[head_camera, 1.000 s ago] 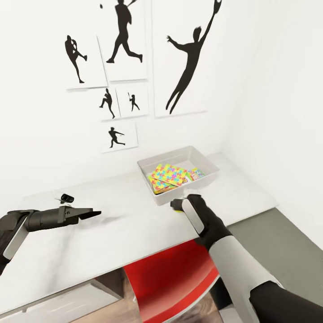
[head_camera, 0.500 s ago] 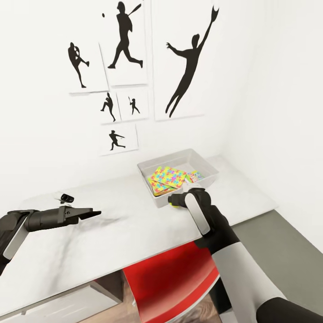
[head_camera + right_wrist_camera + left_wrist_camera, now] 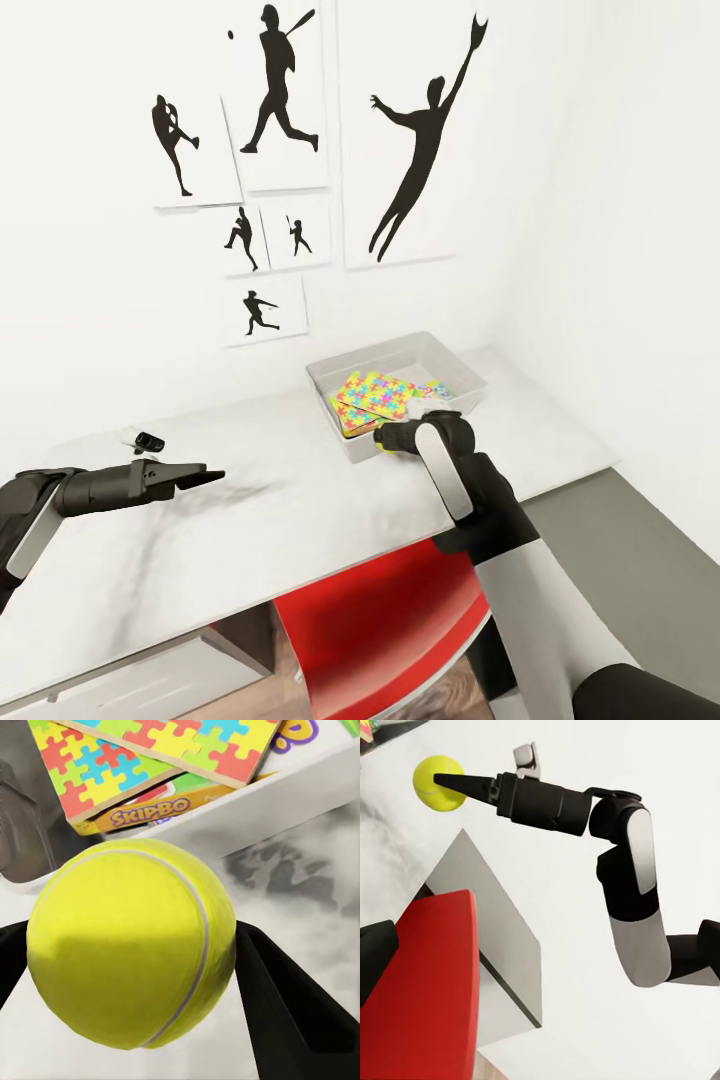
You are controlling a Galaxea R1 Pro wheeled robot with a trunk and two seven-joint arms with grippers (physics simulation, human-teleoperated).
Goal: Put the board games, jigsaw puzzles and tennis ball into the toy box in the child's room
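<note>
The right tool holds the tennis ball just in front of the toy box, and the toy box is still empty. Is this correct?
Not quite: the toy box is not empty. The head view shows jigsaw puzzles inside it. The right tool does hold the tennis ball just before it.

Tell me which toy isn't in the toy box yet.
The tennis ball: the right gripper is shut on it just outside the toy box, whereas the jigsaw puzzles and the Skip-Bo box already lie inside.

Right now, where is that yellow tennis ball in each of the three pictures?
Head view: tennis ball peeks out at the right gripper, just before the toy box.
Left wrist view: near a corner, pinched at the gripper's tip.
Right wrist view: large and central, between both fingers.
Shared landmark: the toy box's jigsaw puzzles.
</note>
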